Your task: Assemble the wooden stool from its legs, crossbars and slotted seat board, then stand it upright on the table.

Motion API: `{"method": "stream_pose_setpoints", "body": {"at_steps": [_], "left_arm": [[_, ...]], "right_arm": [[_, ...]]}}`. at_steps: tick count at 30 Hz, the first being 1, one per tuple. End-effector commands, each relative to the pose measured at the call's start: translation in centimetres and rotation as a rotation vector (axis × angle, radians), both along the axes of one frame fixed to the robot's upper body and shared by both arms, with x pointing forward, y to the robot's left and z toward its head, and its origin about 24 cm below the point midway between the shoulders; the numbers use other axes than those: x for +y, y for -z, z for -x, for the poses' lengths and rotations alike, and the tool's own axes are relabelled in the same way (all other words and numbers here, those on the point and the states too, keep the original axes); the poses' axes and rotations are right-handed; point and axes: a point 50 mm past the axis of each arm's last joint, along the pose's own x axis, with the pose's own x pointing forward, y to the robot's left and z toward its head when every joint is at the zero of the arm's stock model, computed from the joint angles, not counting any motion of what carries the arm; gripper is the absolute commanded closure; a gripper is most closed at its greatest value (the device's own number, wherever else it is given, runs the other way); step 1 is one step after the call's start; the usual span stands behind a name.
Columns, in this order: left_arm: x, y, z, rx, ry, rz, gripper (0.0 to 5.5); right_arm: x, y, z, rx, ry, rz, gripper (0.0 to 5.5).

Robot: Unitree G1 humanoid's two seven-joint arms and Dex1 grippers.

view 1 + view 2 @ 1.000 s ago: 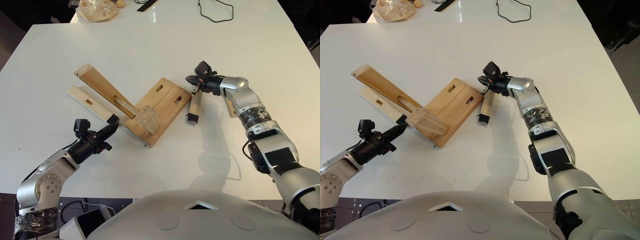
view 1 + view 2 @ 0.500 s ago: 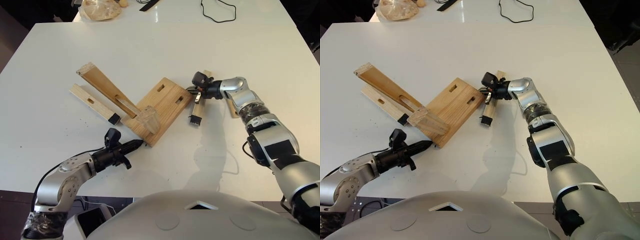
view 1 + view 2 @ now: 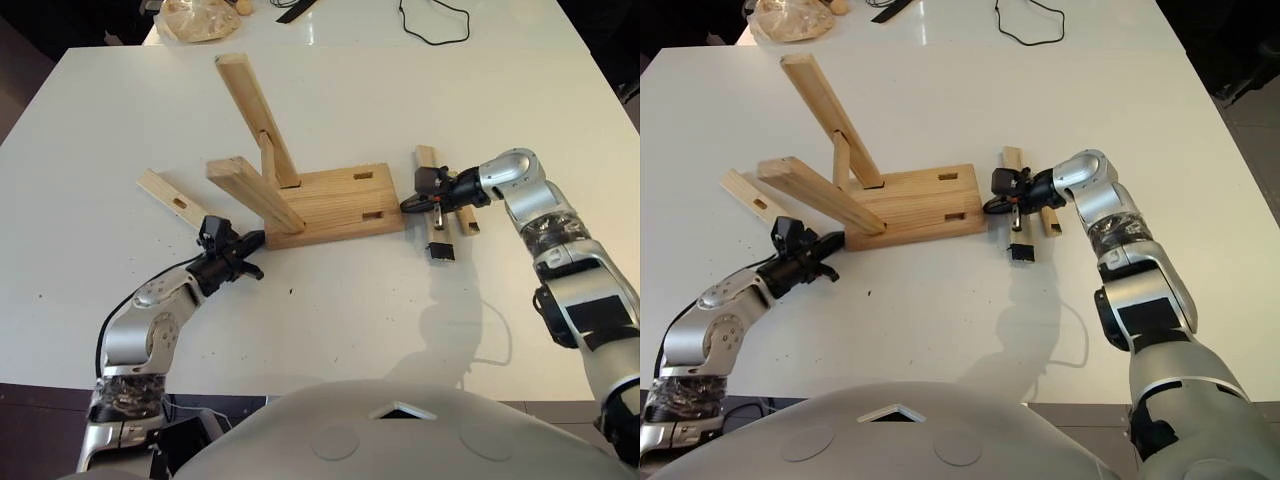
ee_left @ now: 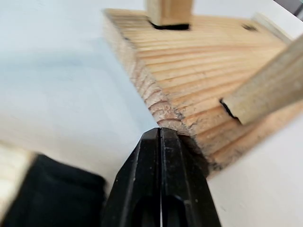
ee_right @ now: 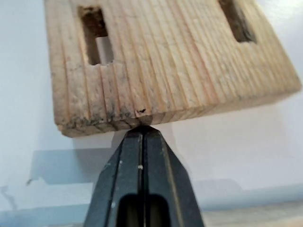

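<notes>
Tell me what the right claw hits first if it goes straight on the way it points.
The seat board. The shut right claw points squarely at the board's end edge, and its tip looks to be already at or against the wood. Nothing lies between them.

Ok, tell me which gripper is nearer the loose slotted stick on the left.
Left. The left gripper is at the board's left corner, close beside the stick; the right gripper is across the board, at its right edge.
</notes>
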Motion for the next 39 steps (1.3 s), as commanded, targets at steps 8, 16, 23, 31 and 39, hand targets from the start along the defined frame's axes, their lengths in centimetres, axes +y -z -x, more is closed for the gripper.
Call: {"method": "stream_pose_setpoints", "body": {"at_steps": [8, 16, 23, 31, 39], "left_arm": [[0.1, -3.0, -3.2, -0.108, -0.085, 0.053, 5.5], [1.4, -3.0, -2.0, -0.075, -0.105, 0.078, 5.5], [3.0, -5.4, 0.9, -0.103, 0.016, 0.199, 5.5], [-4.7, -0.9, 4.4, 0.14, 0.318, 0.152, 5.5], [-5.9, 3.2, 0.7, 0.144, 0.155, -0.044, 5.5]], "right_arm": [[0.0, -4.1, 2.8, -0.066, -0.154, -0.111, 5.47], [0.6, -5.3, 0.6, -0.227, -0.008, -0.15, 5.47], [2.3, -3.5, -5.7, -0.408, 0.427, -0.157, 5.47], [5.3, 1.1, -4.8, -0.299, 0.413, -0.03, 5.47], [3.8, 1.9, -3.1, -0.182, 0.154, 0.045, 5.47]]}}
